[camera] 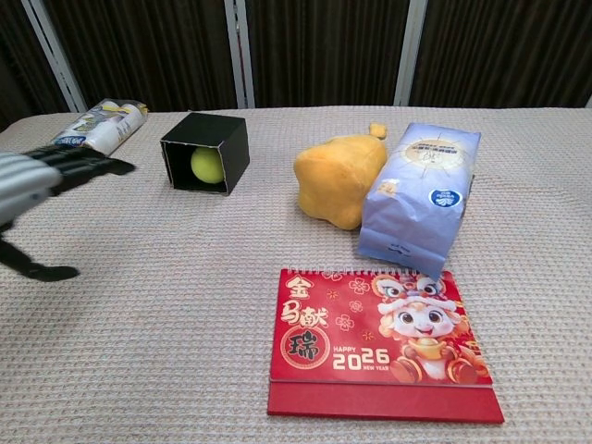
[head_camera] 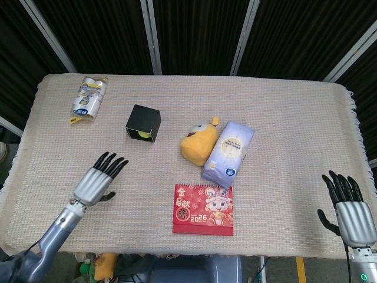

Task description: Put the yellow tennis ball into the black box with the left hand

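Note:
The yellow tennis ball (camera: 207, 166) lies inside the black box (camera: 225, 135), which rests on its side with its mouth toward me; in the head view the ball (head_camera: 141, 134) shows at the box's (head_camera: 143, 119) front opening. My left hand (head_camera: 98, 179) hovers open and empty over the cloth, well short of the box and to its left, and it shows at the chest view's left edge as the left hand (camera: 37, 176). My right hand (head_camera: 349, 205) is open at the table's near right corner, holding nothing.
A yellow plush toy (head_camera: 199, 141) and a pale blue packet (head_camera: 228, 150) lie right of the box. A red 2026 desk calendar (head_camera: 203, 209) stands near the front edge. A wrapped pack of paper rolls lies at the back left.

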